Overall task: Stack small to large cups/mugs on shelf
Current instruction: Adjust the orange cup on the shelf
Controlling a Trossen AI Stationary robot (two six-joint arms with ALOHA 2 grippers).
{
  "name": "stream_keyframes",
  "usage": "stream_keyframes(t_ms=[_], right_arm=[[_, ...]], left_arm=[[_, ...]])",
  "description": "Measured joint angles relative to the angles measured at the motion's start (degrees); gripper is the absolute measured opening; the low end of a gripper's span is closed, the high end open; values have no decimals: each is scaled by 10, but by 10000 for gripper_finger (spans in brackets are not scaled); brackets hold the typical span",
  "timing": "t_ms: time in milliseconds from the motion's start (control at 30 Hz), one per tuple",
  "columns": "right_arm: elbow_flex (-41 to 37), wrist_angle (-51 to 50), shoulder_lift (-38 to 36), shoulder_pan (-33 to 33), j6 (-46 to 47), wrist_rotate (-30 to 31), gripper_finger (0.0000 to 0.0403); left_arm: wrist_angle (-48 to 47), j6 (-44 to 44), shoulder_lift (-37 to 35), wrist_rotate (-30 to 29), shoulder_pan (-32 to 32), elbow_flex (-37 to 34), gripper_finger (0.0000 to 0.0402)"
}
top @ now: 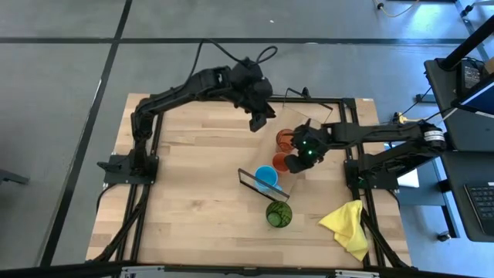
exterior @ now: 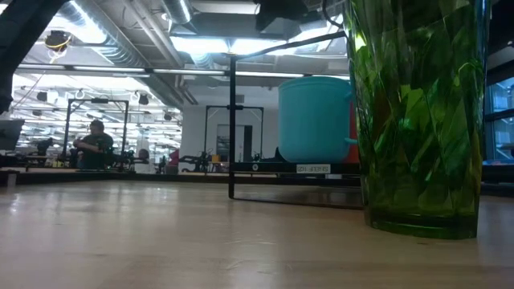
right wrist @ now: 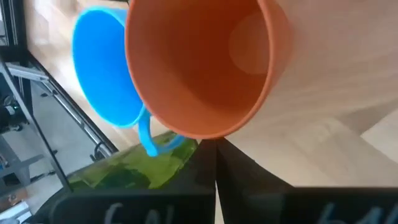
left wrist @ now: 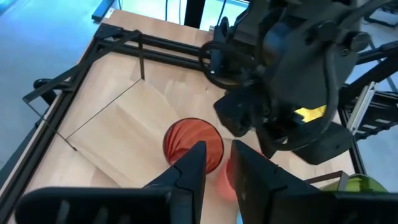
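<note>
My right gripper [top: 292, 162] is shut on the small red-orange cup [top: 279, 162] over the light-wood shelf [top: 309, 123], between the orange-red translucent tumbler [top: 284, 139] and the light-blue mug [top: 266, 177]. The mug stands on the shelf [exterior: 315, 120]. The green tumbler [top: 279, 214] stands on the tabletop in front of the shelf. My left gripper [top: 258, 120] hovers above the shelf's far part, empty, its fingers a narrow gap apart [left wrist: 217, 163], pointing down toward the tumbler [left wrist: 189, 140]. My right gripper holds the red-orange cup, its fingers by the rim [right wrist: 208, 135], coming down at a slant from the table's right side. The cup's open mouth [right wrist: 199, 56] faces back toward the wrist. My own fingers hide the place of contact, so the kind of hold cannot be told.
A yellow cloth [top: 347, 224] lies at the table's near right. The shelf's thin black wire frame [exterior: 233, 120] stands at its ends. The green tumbler fills the right of the low view [exterior: 418, 120]. A person sits far behind in the room [exterior: 95, 144].
</note>
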Motion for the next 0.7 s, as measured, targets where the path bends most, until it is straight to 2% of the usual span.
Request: stream_keyframes(t_ms=[267, 700], right_arm=[[0, 33, 6, 0, 0, 17, 0], [0, 51, -23, 0, 4, -3, 8]], left_arm=[[0, 0, 0, -4, -10, 0, 69], [-4, 1, 0, -9, -17, 0, 69]])
